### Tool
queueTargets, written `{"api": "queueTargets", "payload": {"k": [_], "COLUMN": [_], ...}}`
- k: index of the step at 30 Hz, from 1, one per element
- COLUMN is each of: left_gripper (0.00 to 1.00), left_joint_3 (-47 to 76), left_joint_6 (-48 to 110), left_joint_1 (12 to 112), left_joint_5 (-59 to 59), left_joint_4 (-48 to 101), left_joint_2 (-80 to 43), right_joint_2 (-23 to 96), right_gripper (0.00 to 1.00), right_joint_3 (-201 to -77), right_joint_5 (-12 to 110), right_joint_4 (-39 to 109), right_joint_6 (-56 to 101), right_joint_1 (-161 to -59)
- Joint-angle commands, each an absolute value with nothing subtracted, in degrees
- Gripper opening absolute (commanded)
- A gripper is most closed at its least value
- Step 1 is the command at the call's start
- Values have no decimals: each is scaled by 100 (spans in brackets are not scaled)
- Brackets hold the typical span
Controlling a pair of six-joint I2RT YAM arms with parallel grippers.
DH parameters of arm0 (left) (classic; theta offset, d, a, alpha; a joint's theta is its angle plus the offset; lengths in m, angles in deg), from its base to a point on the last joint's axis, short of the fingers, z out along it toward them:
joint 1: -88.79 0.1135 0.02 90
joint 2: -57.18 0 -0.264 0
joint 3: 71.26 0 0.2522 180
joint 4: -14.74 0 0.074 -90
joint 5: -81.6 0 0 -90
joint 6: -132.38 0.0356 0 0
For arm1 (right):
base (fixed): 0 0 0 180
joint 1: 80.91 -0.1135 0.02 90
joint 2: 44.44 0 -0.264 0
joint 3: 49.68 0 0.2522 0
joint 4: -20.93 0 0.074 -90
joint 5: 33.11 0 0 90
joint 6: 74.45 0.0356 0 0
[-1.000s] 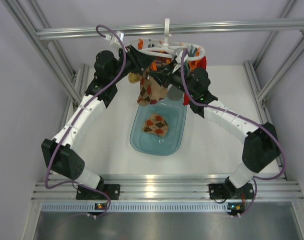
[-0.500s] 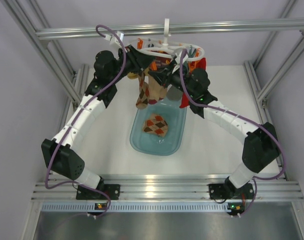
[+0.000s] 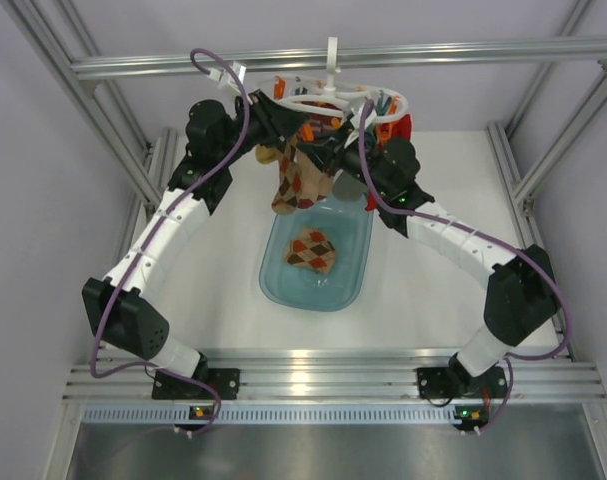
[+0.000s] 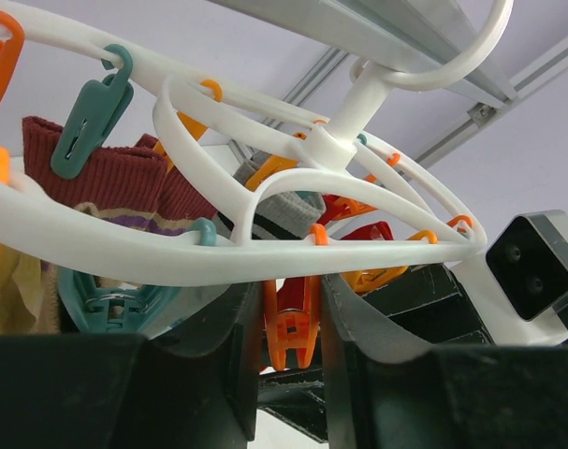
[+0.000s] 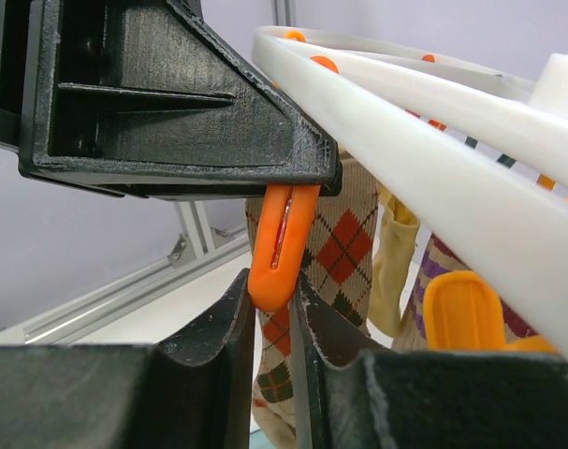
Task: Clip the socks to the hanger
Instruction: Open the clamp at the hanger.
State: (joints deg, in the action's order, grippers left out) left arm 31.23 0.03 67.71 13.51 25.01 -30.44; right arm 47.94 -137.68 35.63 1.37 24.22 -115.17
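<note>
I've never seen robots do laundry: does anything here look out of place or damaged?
Nothing looks broken or spilled. One brown-orange argyle fabric sock lies crumpled in the translucent blue plastic tray while other socks hang from the white round plastic hanger; it probably just awaits clipping.

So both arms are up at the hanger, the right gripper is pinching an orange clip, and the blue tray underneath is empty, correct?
Not quite. The blue tray is not empty: the top external view shows one argyle sock lying in it. The rest holds: both arms are up at the hanger, and the right gripper is pinching an orange clip.
</note>
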Motion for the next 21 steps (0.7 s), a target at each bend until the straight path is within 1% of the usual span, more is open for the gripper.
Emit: {"api": "queueTargets", "payload": {"k": [1, 2, 3, 4, 5, 6, 7, 8, 9, 11, 14, 18, 21], "left_gripper": [21, 16, 7, 1, 0, 0, 0, 0, 0, 0, 0, 0, 0], "left_joint_3": [3320, 3329, 3329, 3329, 3346, 3346, 3355, 3364, 3373, 3373, 3329, 3311, 3311], "left_joint_6": [2, 2, -16, -24, -24, -24, -24, -16, -16, -16, -24, -24, -42], "left_joint_1": [6972, 6972, 6981, 6990, 6990, 6990, 6990, 6990, 6998, 6998, 7007, 6990, 6990], "left_joint_5": [1129, 1129, 1137, 1120, 1128, 1129, 1129, 1146, 1137, 1146, 1199, 1251, 1260], "left_joint_4": [2560, 2569, 2551, 2551, 2569, 2569, 2569, 2569, 2569, 2560, 2516, 2499, 2446], "left_joint_2": [-3027, -3036, -3036, -3036, -3045, -3054, -3054, -3062, -3097, -3106, -3115, -3133, -3142], "right_joint_2": [4433, 4433, 4433, 4433, 4433, 4415, 4398, 4363, 4310, 4126, 3923, 4010, 4204], "right_gripper": [0, 0, 0, 0, 0, 3, 11, 33, 41, 54, 62, 61, 58], "right_joint_3": [-13824, -13824, -13815, -13815, -13824, -13841, -13842, -13807, -13746, -13491, -13165, -13436, -13771], "right_joint_5": [3729, 3729, 3720, 3720, 3711, 3685, 3607, 3589, 3554, 3335, 3403, 3579, 3632], "right_joint_4": [-380, -389, -380, -380, -302, -231, -178, -117, -73, -2, -81, -99, -230], "right_joint_6": [2434, 2425, 2399, 2381, 2373, 2320, 2285, 2259, 2276, 2223, 2118, 2074, 2178], "right_joint_1": [-11395, -11395, -11395, -11395, -11395, -11387, -11395, -11395, -11395, -11395, -11395, -11387, -11387]}}
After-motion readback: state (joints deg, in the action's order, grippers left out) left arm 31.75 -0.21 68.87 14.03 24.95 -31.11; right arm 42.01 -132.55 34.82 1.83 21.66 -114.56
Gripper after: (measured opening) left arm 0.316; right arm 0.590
